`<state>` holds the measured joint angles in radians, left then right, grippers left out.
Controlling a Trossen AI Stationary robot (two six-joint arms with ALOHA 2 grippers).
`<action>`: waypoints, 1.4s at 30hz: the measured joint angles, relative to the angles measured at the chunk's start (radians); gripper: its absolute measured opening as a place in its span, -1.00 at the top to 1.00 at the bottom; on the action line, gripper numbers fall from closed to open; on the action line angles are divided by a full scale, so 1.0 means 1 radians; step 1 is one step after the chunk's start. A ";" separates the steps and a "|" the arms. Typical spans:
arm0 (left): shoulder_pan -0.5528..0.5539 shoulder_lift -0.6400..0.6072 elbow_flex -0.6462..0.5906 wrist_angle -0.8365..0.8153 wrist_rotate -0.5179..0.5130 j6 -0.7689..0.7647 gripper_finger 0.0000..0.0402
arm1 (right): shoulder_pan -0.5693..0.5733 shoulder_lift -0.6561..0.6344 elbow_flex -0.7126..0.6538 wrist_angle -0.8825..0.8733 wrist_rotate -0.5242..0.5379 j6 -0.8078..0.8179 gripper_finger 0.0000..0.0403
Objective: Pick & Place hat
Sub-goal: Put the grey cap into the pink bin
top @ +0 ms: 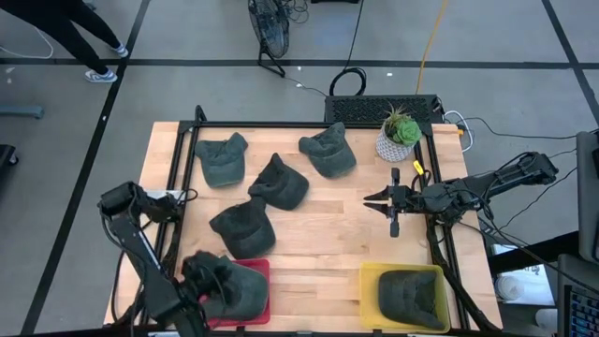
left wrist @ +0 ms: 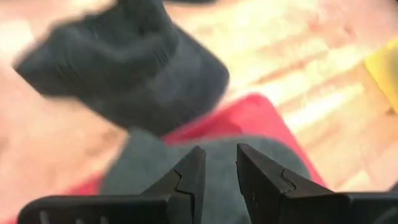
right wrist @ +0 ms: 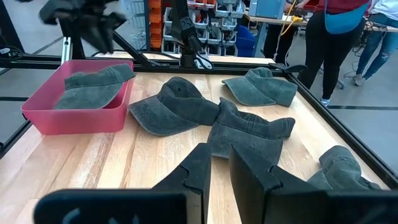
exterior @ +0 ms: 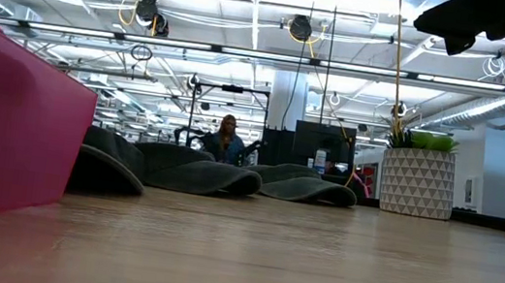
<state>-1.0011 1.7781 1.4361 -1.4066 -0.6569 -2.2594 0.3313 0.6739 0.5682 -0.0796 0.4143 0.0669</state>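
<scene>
A dark green hat [top: 241,288] lies in the red bin [top: 262,267] at the table's near left; it also shows in the right wrist view [right wrist: 93,84]. My left gripper [top: 198,277] hovers open just above this hat [left wrist: 186,162], with nothing between its fingers. Several more dark hats lie flat on the table: one by the red bin [top: 243,227], one in the middle [top: 279,182] and two toward the far edge [top: 223,157] [top: 328,150]. My right gripper [top: 376,198] waits above the table's right side, slightly open [right wrist: 219,154] and holding nothing.
A yellow bin [top: 370,281] at the near right holds another dark hat [top: 410,296]. A potted plant [top: 400,133] stands at the far right. A black frame [top: 187,140] runs along the table's edges. People stand in the room beyond the table [right wrist: 339,37].
</scene>
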 joint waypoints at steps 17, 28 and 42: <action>0.318 -0.030 -0.060 0.024 0.348 0.466 0.54 | 0.000 0.006 0.000 -0.002 -0.005 0.000 0.78; 0.284 -0.021 -0.060 0.041 0.468 0.468 0.54 | 0.000 0.011 0.000 -0.003 -0.027 0.006 0.78; 0.234 -0.022 -0.145 0.178 0.534 0.492 0.54 | 0.000 0.011 0.000 -0.003 -0.027 0.010 0.78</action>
<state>-0.7671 1.7565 1.2907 -1.2284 -0.1228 -1.7672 0.3313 0.6853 0.5682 -0.0830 0.3874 0.0774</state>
